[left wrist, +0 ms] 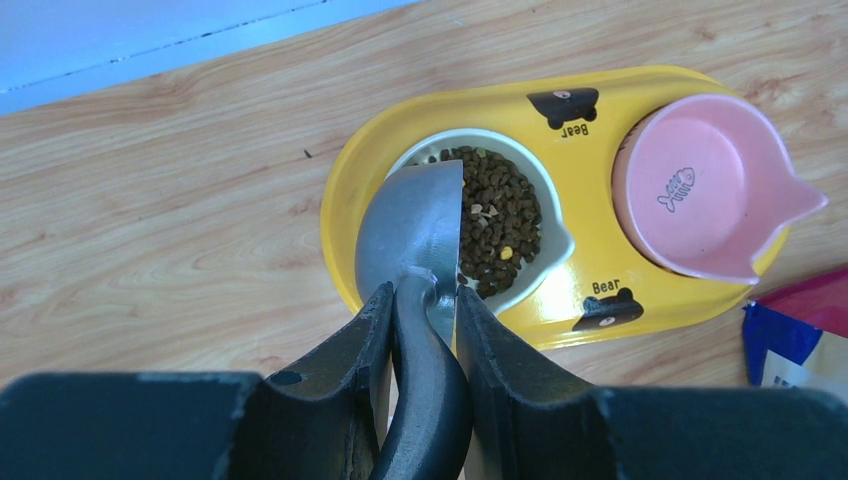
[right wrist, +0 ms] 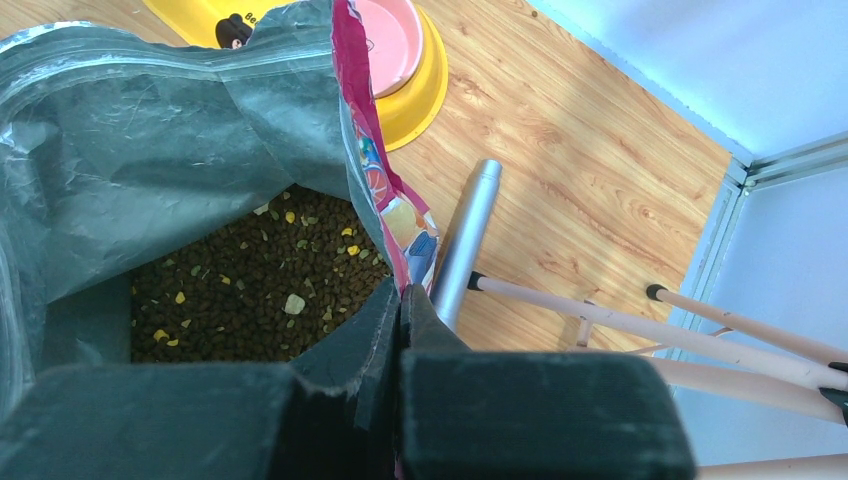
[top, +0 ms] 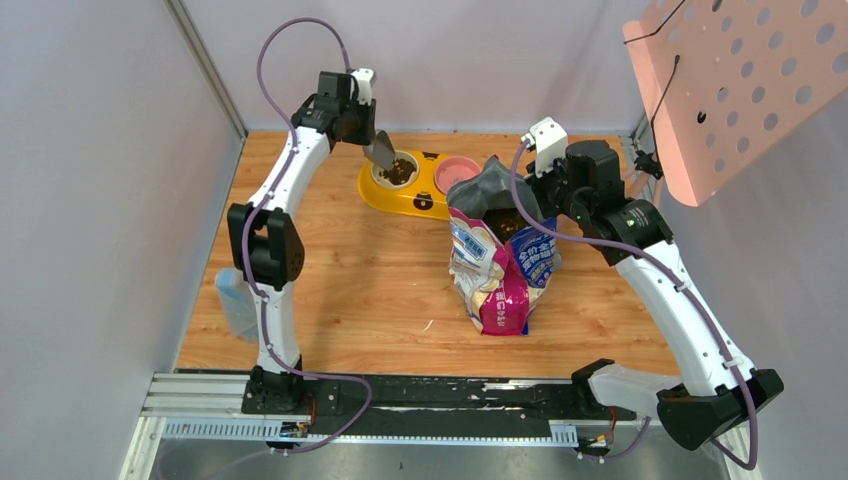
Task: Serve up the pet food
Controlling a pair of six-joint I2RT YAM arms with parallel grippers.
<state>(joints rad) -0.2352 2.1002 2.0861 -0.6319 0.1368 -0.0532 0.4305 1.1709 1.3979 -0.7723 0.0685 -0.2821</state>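
Observation:
My left gripper is shut on the dark handle of a grey metal scoop. The scoop is tipped on its side over the white bowl in the yellow feeder. Pet food fills that bowl, seen also as pet food from above. More pet food lies deep inside the open printed bag. My right gripper is shut on the bag's rim and holds the mouth open.
A pink bowl sits in the feeder's right half, holding no food. A silver tube and pale rods stand right of the bag. A pink perforated panel hangs at the upper right. Walls close in the wooden table.

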